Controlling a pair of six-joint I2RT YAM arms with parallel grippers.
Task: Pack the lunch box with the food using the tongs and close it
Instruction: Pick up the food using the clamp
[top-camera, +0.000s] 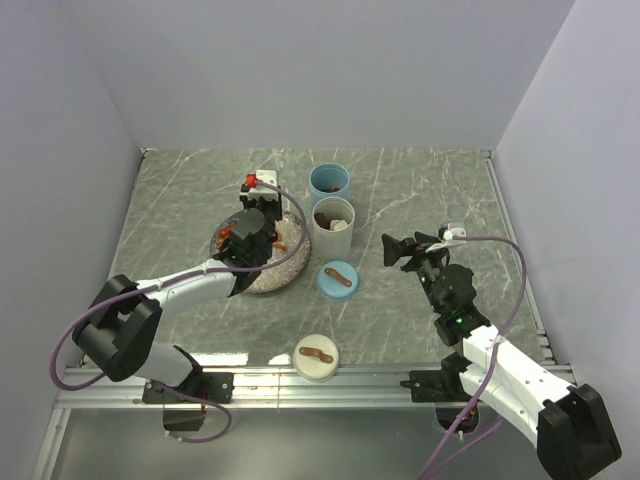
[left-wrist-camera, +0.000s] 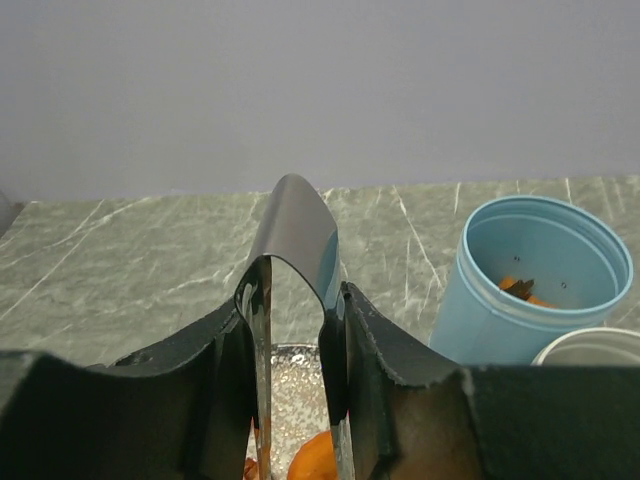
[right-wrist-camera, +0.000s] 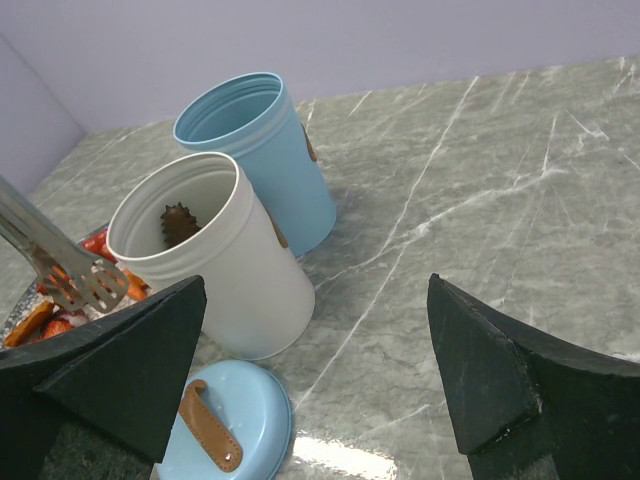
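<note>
A: Left fingers (left-wrist-camera: 200, 400) clamped on the slim grey metal tongs (left-wrist-camera: 295, 225), joined end up, long axis dropping toward the round glittery plate (top-camera: 268, 285).
B: Food?
A: Small orange and red pieces (right-wrist-camera: 40, 318) on that plate, under the tips. Tall white cylinder (right-wrist-camera: 240, 290) just right. Right fingers (right-wrist-camera: 120, 370) spread, empty, farther off.

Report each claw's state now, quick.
Left claw: closed on the tongs.
Right claw: open, holding nothing.
</note>
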